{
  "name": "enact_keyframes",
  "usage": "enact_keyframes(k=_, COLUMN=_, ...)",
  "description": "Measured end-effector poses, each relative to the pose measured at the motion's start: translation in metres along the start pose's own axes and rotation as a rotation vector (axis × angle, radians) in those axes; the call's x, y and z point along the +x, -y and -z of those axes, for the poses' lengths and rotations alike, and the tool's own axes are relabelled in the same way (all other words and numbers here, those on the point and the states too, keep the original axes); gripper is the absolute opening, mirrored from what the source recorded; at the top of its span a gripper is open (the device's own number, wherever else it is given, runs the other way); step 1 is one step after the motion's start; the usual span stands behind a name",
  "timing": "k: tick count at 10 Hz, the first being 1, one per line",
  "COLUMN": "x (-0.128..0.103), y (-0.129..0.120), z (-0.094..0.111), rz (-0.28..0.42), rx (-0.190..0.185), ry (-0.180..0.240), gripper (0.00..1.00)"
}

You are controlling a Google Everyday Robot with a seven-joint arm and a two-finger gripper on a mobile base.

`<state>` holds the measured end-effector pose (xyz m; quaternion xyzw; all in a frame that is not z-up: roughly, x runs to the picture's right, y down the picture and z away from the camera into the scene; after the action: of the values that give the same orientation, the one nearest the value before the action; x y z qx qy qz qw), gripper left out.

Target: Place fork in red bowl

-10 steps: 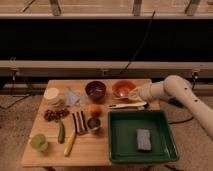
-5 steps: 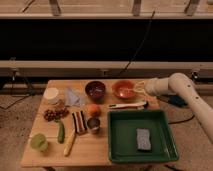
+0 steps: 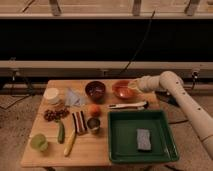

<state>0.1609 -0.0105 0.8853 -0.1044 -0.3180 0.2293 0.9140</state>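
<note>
The red bowl (image 3: 122,89) sits at the back of the wooden table (image 3: 90,150), right of a dark maroon bowl (image 3: 95,90). My white arm reaches in from the right, and the gripper (image 3: 135,85) hangs at the red bowl's right rim, just above it. I cannot make out the fork; it is hidden at or under the gripper's end.
A white-handled knife (image 3: 129,105) lies in front of the red bowl. A green tray (image 3: 116,140) holding a grey sponge (image 3: 144,139) fills the front right. An orange (image 3: 94,110), metal cup (image 3: 93,124), cucumber (image 3: 60,132), yellow piece (image 3: 69,144) and white tub (image 3: 51,95) lie to the left.
The gripper has moved and is now at the red bowl's right rim. Nothing else on the table has shifted.
</note>
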Motion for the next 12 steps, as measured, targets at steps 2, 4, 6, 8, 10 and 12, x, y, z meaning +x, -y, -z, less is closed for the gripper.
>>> enact_keyframes(k=2, x=0.006, y=0.008, z=-0.008, rz=-0.003, rx=0.014, ry=-0.009, gripper=0.30)
enact_keyframes(k=4, x=0.006, y=0.011, z=-0.017, rz=-0.004, rx=0.012, ry=-0.012, gripper=0.50)
enact_keyframes(k=6, x=0.006, y=0.010, z=-0.022, rz=0.000, rx=0.002, ry=-0.016, gripper=0.70)
enact_keyframes(k=8, x=0.006, y=0.009, z=-0.028, rz=0.009, rx=-0.011, ry=-0.014, gripper=0.80)
enact_keyframes(k=10, x=0.006, y=0.008, z=-0.030, rz=0.011, rx=-0.015, ry=-0.012, gripper=0.80)
enact_keyframes(k=12, x=0.006, y=0.008, z=-0.029, rz=0.011, rx=-0.014, ry=-0.013, gripper=0.80)
